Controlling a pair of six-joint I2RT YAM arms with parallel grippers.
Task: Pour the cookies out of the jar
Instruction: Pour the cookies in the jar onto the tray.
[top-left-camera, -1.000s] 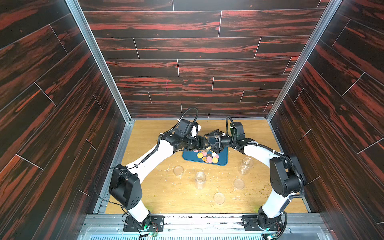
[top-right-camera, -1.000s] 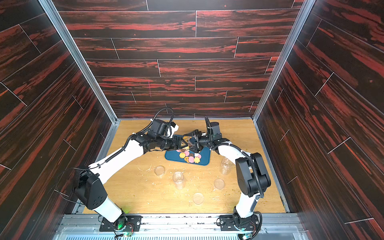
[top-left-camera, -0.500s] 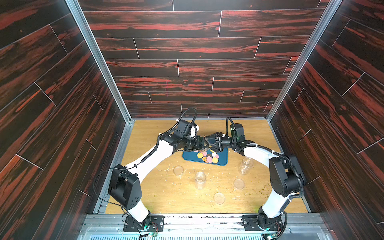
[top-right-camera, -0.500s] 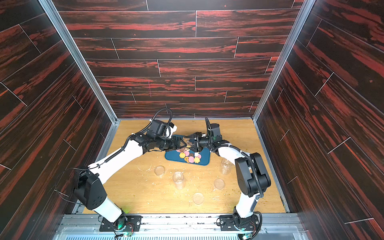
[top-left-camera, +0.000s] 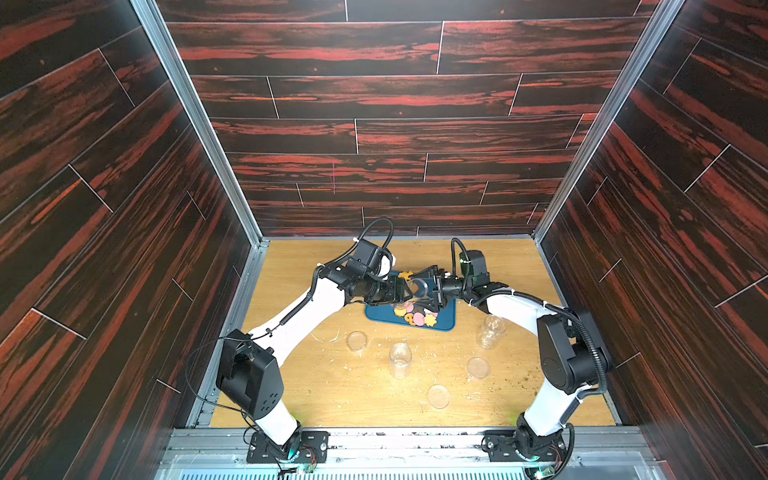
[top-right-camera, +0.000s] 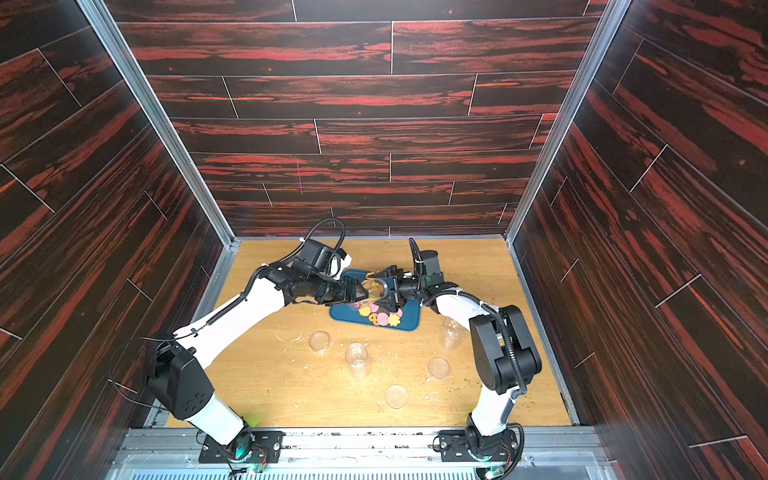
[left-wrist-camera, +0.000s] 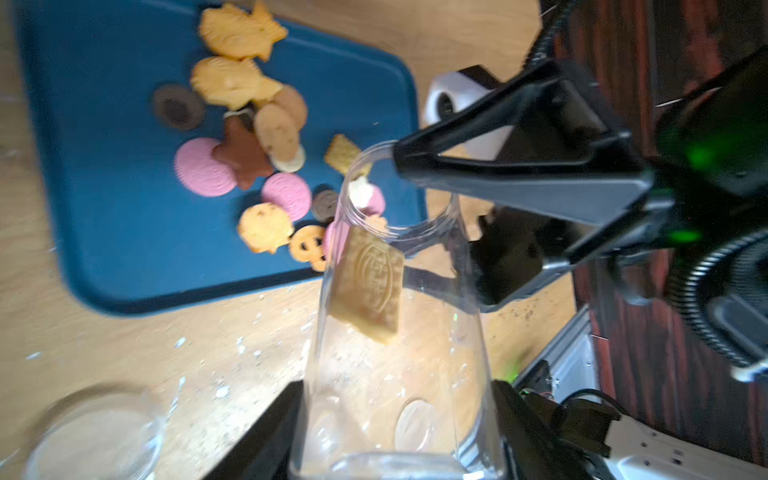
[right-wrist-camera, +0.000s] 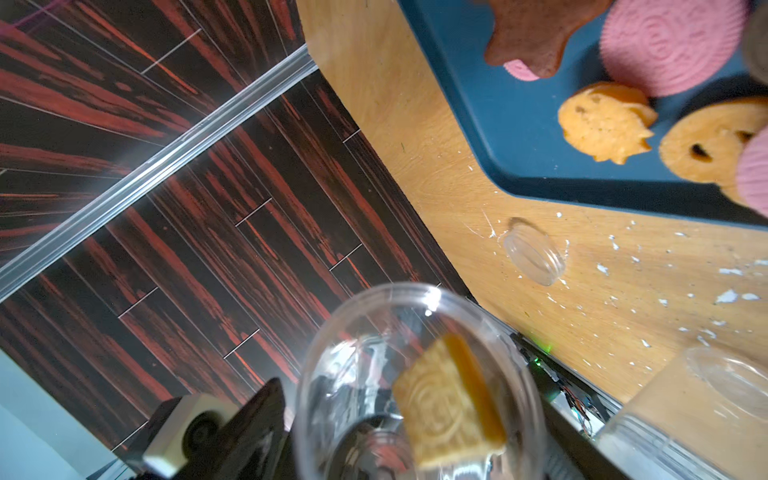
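**Tipped jar over the tray.** The left gripper is pinching the base of a clear, smooth-walled plastic jar. Its fingers are pressing the base from both sides and holding the jar tilted, with the mouth over a blue, round-cornered tray. The right gripper is standing at the jar's mouth, with its fingers spread to either side of the neck and one tip touching the rim. Whether they are gripping it cannot be told. A square cookie, pale yellow with an embossed emblem, is lying inside the jar just behind the neck. The other cookies are lying in a loose heap on the tray: ridged pink rounds, a brown star, orange scalloped and pretzel shapes, and tan ovals. Spare jars and shallow clear lids are resting on the matte wooden table among pale crumbs.
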